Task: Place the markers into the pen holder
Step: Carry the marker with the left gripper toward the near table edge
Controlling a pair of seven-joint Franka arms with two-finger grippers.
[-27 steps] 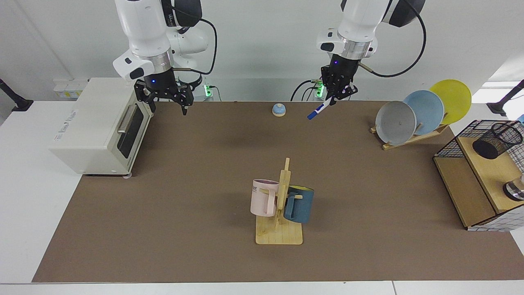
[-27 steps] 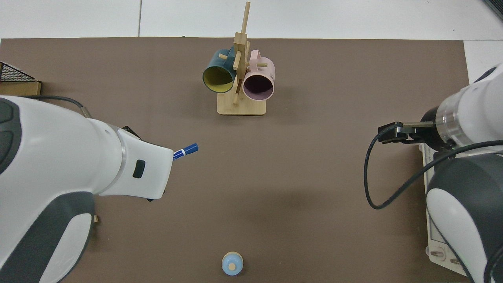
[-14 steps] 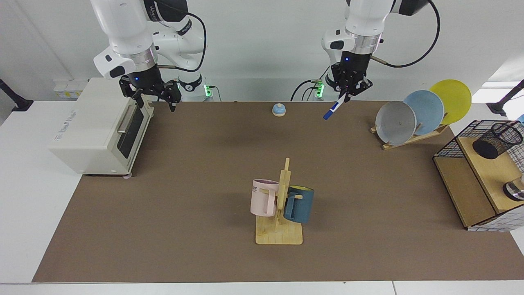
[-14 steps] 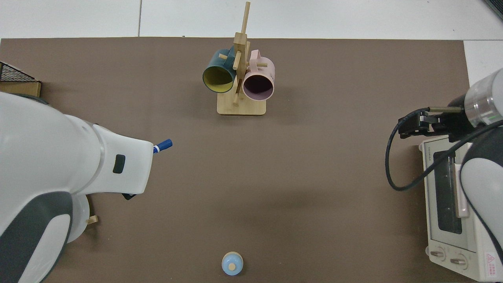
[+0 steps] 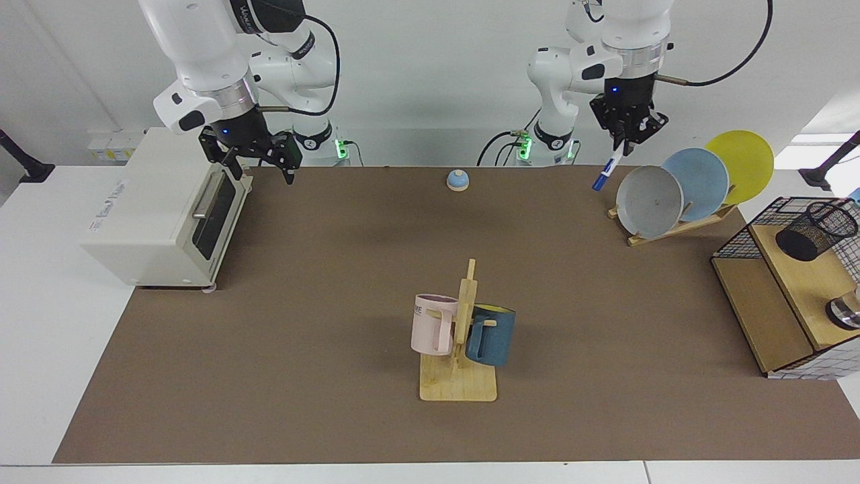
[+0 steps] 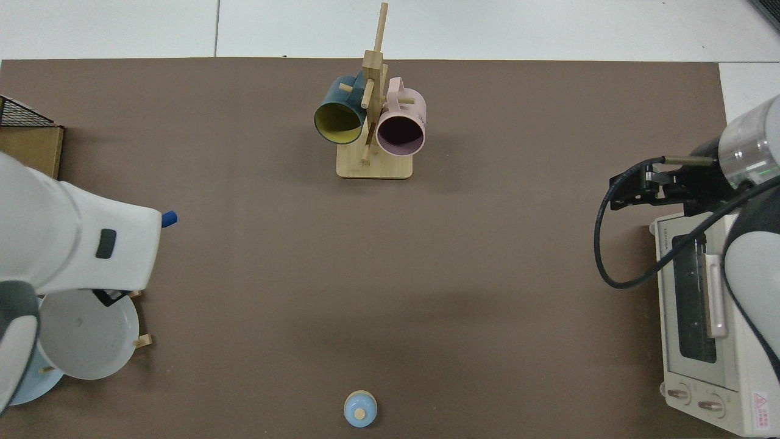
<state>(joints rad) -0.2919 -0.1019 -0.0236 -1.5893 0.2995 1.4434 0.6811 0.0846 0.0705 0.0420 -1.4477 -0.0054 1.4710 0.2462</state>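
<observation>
While left hand (image 5: 626,144) grips marker (image 5: 603,176) | right hand (image 5: 259,163) apart | brown mat (image 5: 336,282), white walls

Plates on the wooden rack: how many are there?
3, leaning in a row: grey plate in front, light blue plate behind it, yellow plate at the back. Any further one would be hidden.

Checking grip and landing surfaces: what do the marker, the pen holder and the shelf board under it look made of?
The marker, in the left tool, looks like smooth plastic: glossy white barrel, blue cap. The pen holder looks like black metal wire mesh; you can see through its wall. The board looks like pale matte wood, possibly plywood. The right tool waits open by the toaster oven.
</observation>
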